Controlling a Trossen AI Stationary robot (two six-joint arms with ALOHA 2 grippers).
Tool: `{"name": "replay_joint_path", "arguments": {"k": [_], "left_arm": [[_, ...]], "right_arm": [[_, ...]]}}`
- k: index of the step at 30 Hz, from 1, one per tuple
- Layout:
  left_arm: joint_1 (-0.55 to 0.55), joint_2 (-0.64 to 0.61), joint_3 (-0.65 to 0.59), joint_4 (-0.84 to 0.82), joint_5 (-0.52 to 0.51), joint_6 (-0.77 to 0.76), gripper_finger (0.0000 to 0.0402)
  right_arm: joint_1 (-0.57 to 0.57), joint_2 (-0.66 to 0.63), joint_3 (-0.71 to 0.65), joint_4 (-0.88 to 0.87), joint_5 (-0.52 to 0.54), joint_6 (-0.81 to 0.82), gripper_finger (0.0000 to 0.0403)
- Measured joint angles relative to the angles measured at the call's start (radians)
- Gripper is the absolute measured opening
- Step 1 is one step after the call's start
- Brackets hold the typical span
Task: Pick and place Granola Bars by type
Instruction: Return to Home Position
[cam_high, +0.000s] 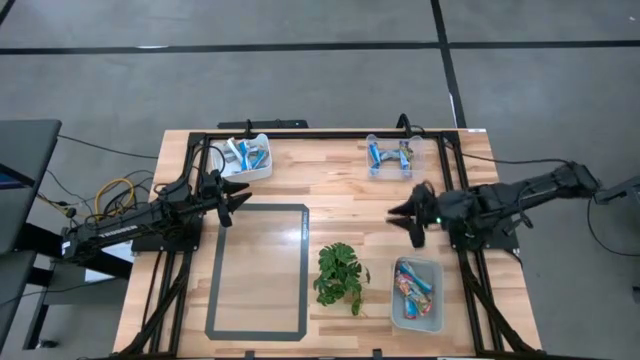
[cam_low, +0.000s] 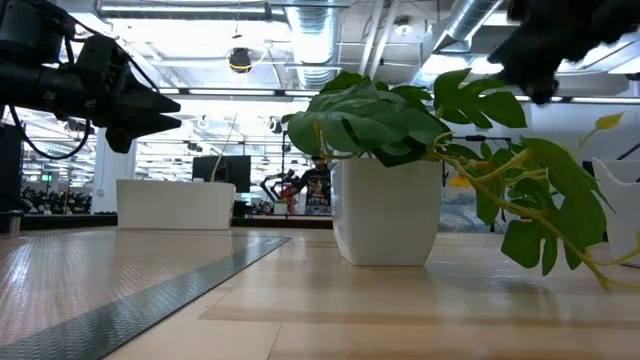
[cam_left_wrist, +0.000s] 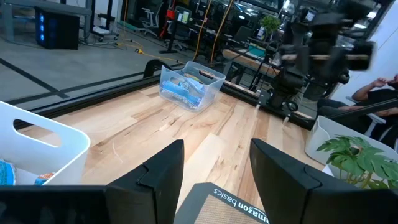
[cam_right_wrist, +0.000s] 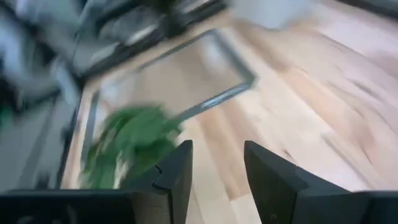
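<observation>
Granola bars lie sorted in three bins: blue-and-white ones in a white bin at the far left, blue-and-tan ones in a clear bin at the far right, red and pink ones in a grey bin at the near right. My left gripper hovers open and empty above the table's left side, near the white bin. My right gripper hovers open and empty right of centre, between the clear bin and the grey bin. The clear bin also shows in the left wrist view.
A potted green plant stands near the middle front, left of the grey bin. A clear mat with a dark border lies on the table's left half. Black rails frame the table's far and side edges.
</observation>
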Motion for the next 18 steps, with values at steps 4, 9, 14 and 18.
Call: {"name": "replay_joint_path", "arguments": {"k": [4,9,14,18], "left_arm": [[0.000,0.000,0.000,0.000,0.000,0.000,0.0176],[0.000,0.000,0.000,0.000,0.000,0.000,0.0176],[0.000,0.000,0.000,0.000,0.000,0.000,0.0176],[0.000,0.000,0.000,0.000,0.000,0.000,0.0176]], "right_arm": [[-0.121,-0.096,-0.103,0.102,-0.102,0.044,0.0134],[-0.181,-0.184,-0.219,0.315,-0.568,-0.392,0.0137],[-0.232,-0.252,-0.312,0.346,-0.711,-0.506,0.0134],[-0.285,-0.296,-0.395,0.374,-0.538,-0.435,0.0133]]}}
